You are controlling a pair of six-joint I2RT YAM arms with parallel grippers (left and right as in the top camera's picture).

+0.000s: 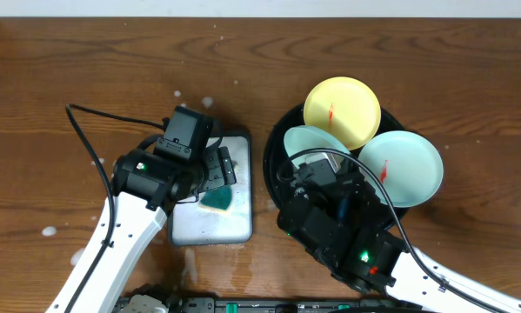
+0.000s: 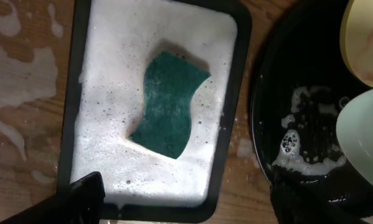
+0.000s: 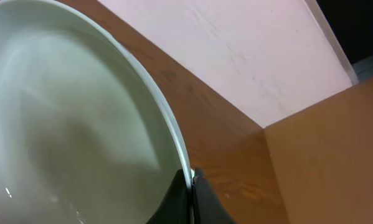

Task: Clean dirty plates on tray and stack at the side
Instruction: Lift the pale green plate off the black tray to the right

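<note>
My right gripper (image 1: 319, 167) (image 3: 191, 186) is shut on the rim of a pale mint-blue plate (image 1: 305, 143) (image 3: 68, 124) and holds it tilted above the left part of the black tray (image 1: 273, 152). That plate's face is wet, with no red showing. A yellow plate (image 1: 342, 111) and a second mint-blue plate (image 1: 401, 168), each with a red smear, rest on the tray. My left gripper (image 1: 215, 169) (image 2: 186, 208) is open and empty above a green sponge (image 1: 217, 202) (image 2: 167, 102).
The sponge lies in white foam in a small dark rectangular tray (image 1: 210, 228) (image 2: 68, 124) left of the black tray (image 2: 279, 68). A foam puddle (image 2: 304, 146) lies on the black tray. Water spots mark the wooden table at the left (image 1: 50, 231).
</note>
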